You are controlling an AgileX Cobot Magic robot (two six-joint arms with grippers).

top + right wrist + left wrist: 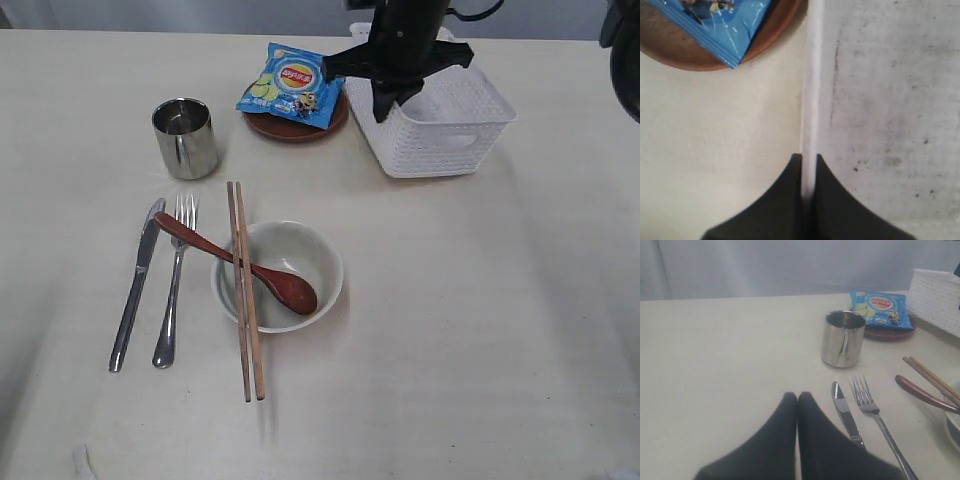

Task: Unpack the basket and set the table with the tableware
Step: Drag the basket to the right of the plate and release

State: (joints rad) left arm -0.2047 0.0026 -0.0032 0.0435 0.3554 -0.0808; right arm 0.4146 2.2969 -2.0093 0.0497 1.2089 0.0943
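The pale table [480,330] carries everything. At its far right stands the white basket [450,135], upright. The right gripper [809,159] comes down on the wall nearest the plate. Its jaws are clenched on the thin white rim of that wall (the right wrist view shows the rim running straight in between the two black tips).

The left gripper [797,396] is held well above the table near its front edge, tilted forward, jaws pressed together with nothing between them.

Near the middle sits the off-white bowl [300,250]. The blue chips packet [292,85] lies on the small brown plate [290,128], just beside the basket. To their left the steel mug [185,138] stands upright.

Two wooden chopsticks [245,300] lie side by side across the bowl's left rim. They cross the red-brown spoon [240,262], whose head rests inside the bowl and whose handle reaches out toward the fork's tines. The knife [135,290] and fork [172,290] lie parallel, left of the bowl.
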